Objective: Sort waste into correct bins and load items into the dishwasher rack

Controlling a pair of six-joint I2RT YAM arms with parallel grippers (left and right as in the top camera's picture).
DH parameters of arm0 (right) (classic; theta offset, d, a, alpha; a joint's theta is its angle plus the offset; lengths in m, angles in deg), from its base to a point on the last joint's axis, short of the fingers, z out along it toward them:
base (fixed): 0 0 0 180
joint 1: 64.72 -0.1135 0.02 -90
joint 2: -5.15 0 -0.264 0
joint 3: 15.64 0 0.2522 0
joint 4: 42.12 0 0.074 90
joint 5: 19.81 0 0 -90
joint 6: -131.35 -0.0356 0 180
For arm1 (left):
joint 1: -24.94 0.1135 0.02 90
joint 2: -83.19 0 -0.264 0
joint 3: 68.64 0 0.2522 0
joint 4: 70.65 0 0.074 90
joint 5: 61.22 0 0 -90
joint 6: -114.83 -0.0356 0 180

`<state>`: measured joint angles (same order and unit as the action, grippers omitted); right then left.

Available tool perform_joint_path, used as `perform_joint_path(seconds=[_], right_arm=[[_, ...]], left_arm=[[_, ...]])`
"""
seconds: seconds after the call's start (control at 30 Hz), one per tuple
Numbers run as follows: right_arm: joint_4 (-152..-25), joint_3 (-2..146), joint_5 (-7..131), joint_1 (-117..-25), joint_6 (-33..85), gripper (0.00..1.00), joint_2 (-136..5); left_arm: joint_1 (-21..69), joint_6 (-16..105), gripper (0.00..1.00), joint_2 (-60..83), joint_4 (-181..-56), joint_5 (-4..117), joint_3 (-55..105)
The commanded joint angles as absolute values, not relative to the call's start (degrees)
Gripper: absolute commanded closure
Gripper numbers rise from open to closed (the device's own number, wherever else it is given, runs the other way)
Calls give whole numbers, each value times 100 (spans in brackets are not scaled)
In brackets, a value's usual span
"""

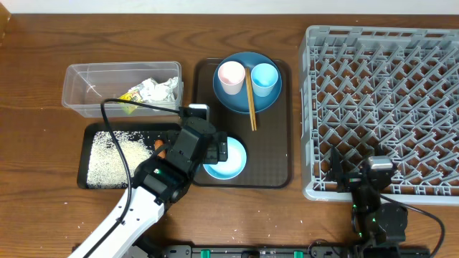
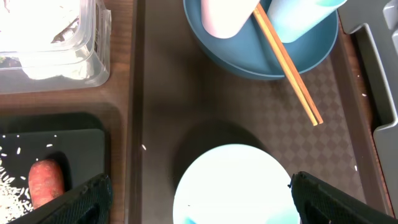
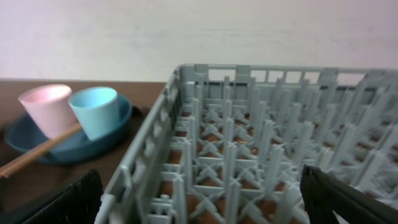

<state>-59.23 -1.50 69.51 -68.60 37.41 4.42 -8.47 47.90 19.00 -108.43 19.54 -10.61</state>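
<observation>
Left gripper (image 2: 200, 199) — jaws wide — above bowl (image 2: 231, 175)

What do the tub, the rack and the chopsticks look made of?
Tub: likely clear plastic, glossy, with see-through walls and bright highlights. Rack: grey moulded plastic, matte, judging by its uniform grid and pegs. Chopsticks: probably wood or bamboo, tan and unglossed.

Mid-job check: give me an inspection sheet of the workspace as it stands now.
Surface: wooden table, with a brown serving tray on it.
Job's things: wrapper in clear tub; rice and carrot piece in black tray; pink cup, light-blue cup and chopsticks on plate; bowl on serving tray; rack empty.
Clutter: nothing seen.
End effectors: left end effector open above bowl; right end effector open, facing rack.
Cables: black cable loops over black tray toward tub.
Surroundings: pale wall behind table.
</observation>
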Motion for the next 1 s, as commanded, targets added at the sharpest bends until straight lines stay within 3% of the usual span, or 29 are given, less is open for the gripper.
perform_joint_path(seconds=[0.0, 0.17, 0.33, 0.43, 0.73, 0.97], right_arm=[[-5779, -156, 6760, -6962, 2925, 1, 449], [-6013, -128, 6133, -6962, 2705, 1, 449], [-6494, 139, 5869, -6962, 1363, 1, 335], [-6990, 548, 5633, -6962, 1227, 1, 156], [-9958, 3828, 5679, -6962, 2777, 1, -1803], [-12535, 6823, 5991, -6962, 2880, 1, -4113]], left_arm=[[-823, 4733, 6, 1883, -10836, 1863, -965], [-823, 4731, 6, 1883, -10836, 1860, -965], [-823, 4733, 6, 1883, -10836, 1863, -965], [-823, 4733, 6, 1883, -10838, 1863, -965], [-823, 4733, 5, 1881, -10864, 1863, -965], [-823, 4733, 4, 1883, -10880, 1863, -965]])
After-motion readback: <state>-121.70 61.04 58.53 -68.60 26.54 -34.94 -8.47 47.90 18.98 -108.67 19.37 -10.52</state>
